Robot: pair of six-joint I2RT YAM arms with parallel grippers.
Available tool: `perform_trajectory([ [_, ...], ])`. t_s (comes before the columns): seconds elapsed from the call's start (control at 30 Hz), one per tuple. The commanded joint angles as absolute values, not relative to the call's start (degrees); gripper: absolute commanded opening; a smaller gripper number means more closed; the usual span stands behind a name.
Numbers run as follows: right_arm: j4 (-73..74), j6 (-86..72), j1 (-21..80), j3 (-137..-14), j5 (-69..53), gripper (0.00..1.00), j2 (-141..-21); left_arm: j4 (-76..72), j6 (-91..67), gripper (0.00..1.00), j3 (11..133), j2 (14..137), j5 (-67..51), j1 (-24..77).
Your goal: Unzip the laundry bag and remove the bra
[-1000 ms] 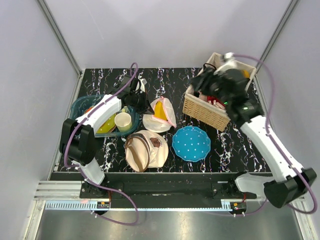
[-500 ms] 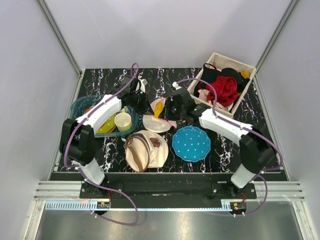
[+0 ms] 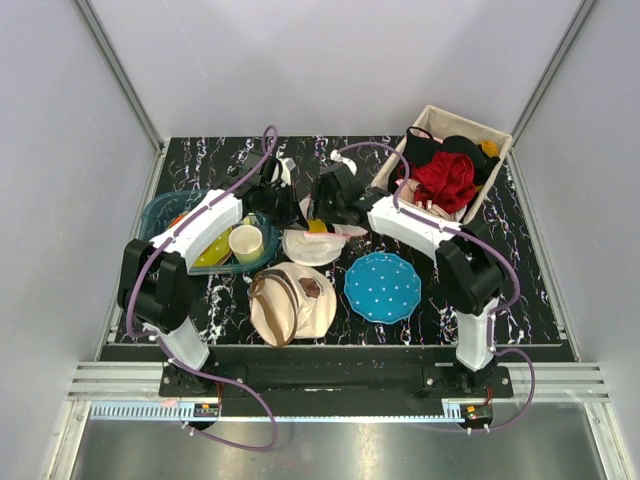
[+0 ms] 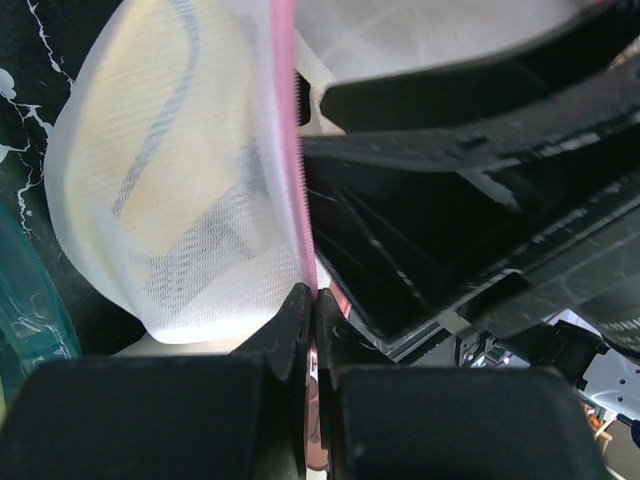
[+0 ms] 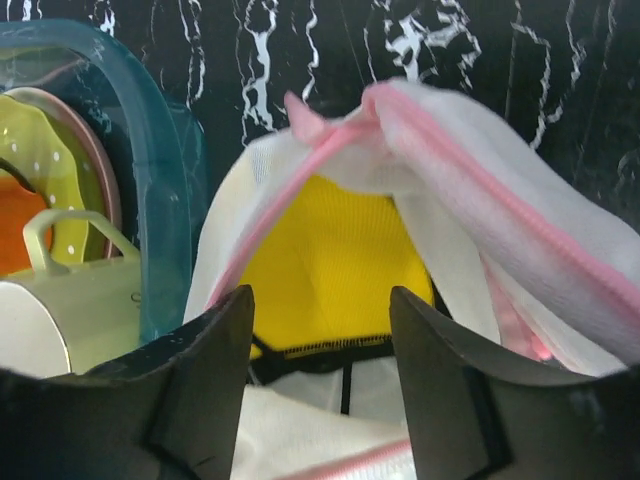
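Note:
The laundry bag [image 3: 305,245], white mesh with a pink rim, lies at the table's middle with its mouth held open. My left gripper [image 3: 288,207] is shut on the pink zipper rim [image 4: 296,150], with the white mesh [image 4: 170,190] hanging to the left of the rim. My right gripper [image 3: 320,212] stands open at the bag's mouth. In the right wrist view its fingers [image 5: 205,350] straddle the opening of the laundry bag [image 5: 470,190]. A yellow bra [image 5: 335,265] with a black edge shows inside. Nothing is held between the right jaws.
A wicker basket [image 3: 400,150] of red and black clothes stands at the back right. A blue dotted plate [image 3: 383,287] and a beige canvas bag [image 3: 290,300] lie in front. A teal bin [image 3: 160,215] with dishes and a cup [image 3: 246,243] sits left.
My right arm has swung left from over the wicker basket to the open mouth of the laundry bag. The left gripper has kept its hold on the rim.

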State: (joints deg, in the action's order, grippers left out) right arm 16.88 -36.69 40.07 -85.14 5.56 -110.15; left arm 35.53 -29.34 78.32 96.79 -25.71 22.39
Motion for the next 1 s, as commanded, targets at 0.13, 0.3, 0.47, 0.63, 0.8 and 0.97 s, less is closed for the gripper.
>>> perform_trajectory([
  [0.13, 19.16, -34.81, 39.9, -93.43, 5.19, 0.82, -122.23, 35.59, -27.86, 0.0, 79.98, 94.13, -26.19, 22.59],
  [0.3, 19.43, -33.57, 39.64, -91.77, 4.13, 0.77, -125.51, 35.86, -27.51, 0.0, 79.37, 93.96, -25.75, 22.5],
  [0.47, 18.81, -33.13, 38.59, -89.04, 4.74, 0.08, -119.9, 35.86, -27.51, 0.0, 79.28, 94.39, -25.58, 22.59],
  [0.63, 18.81, -30.94, 38.41, -86.93, 6.94, 0.0, -108.74, 35.77, -27.51, 0.0, 79.45, 94.83, -24.96, 22.41],
  [0.8, 19.07, -30.23, 38.5, -84.64, 6.16, 0.0, -98.82, 34.11, -28.65, 0.0, 78.23, 95.19, -21.28, 21.36],
  [0.97, 18.02, -30.15, 38.32, -79.3, 6.5, 0.0, -91.07, 31.29, -30.06, 0.0, 75.59, 96.33, -23.47, 18.81],
])
